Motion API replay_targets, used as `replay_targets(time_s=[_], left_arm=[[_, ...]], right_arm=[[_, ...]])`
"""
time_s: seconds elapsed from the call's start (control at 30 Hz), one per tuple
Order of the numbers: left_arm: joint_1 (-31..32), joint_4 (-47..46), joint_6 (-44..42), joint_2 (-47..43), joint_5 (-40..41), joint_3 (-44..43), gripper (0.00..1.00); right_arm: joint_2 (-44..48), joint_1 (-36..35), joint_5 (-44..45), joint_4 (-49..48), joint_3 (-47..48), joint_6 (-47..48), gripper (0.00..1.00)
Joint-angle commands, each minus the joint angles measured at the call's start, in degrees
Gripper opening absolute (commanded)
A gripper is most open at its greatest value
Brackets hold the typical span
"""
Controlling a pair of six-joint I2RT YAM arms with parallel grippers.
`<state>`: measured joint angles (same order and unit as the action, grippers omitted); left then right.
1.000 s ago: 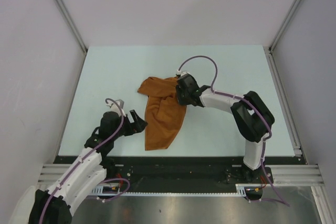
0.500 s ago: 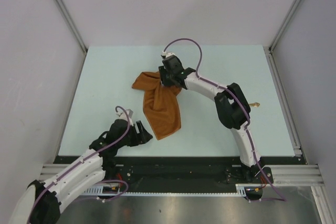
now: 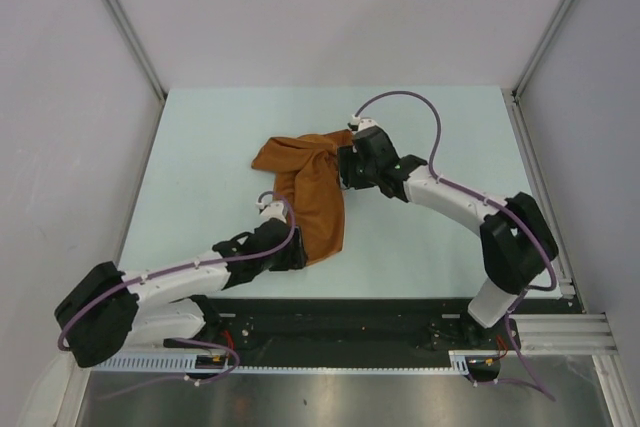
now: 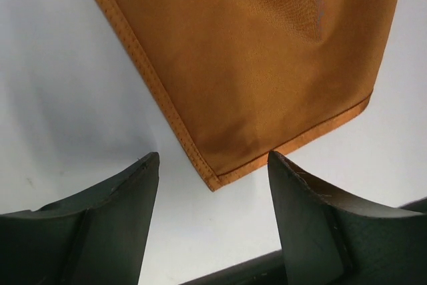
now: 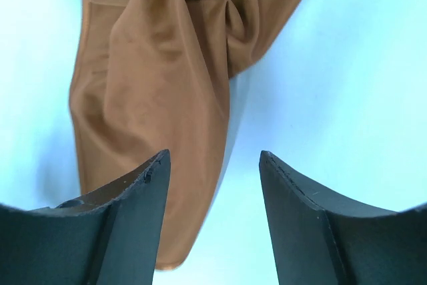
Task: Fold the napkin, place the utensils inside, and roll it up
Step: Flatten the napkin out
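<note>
Pale table [image 3: 190, 167], we saw orange napkin [image 3: 318, 202] rumpled mid-frame, left gripper [image 4: 212, 159] spread apart at its lower corner, right gripper [image 5: 213, 155] likewise spread, upper right.

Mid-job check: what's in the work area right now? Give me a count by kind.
Napkin: 1
Tools: 2, the left tool and the right tool
Total: 3
</note>
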<state>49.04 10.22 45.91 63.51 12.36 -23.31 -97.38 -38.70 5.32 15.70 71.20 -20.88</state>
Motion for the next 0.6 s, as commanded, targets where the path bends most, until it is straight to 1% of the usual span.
replay_targets(time_s=[0.0,0.03,0.13,0.23,0.37,0.57], left_arm=[[3.0,3.3,-2.5,4.4,6.8,-4.2,0.7],[4.1,4.3,-2.4,6.3,8.7,-5.1,0.71],[7.3,7.5,-2.0,9.0,11.3,-7.8,0.71],[9.9,8.5,-0.5,12.5,12.2,-9.2,0.7],[10.2,8.9,0.8,15.5,12.1,-9.4,0.69],[10.2,8.1,1.2,15.7,10.1,-8.4,0.65]], right_arm=[[6.6,1.1,-1.1,-3.4,-4.7,-2.7,0.61],[7.2,1.3,-1.3,-3.4,-5.1,-2.8,0.61],[8.9,2.0,-1.5,-3.7,-6.3,-3.0,0.62],[9.3,2.7,-1.6,-3.8,-7.0,-3.1,0.62],[9.6,3.1,-2.2,-3.6,-8.1,-3.6,0.62],[9.8,3.4,-2.3,-4.0,-9.6,-4.1,0.62]])
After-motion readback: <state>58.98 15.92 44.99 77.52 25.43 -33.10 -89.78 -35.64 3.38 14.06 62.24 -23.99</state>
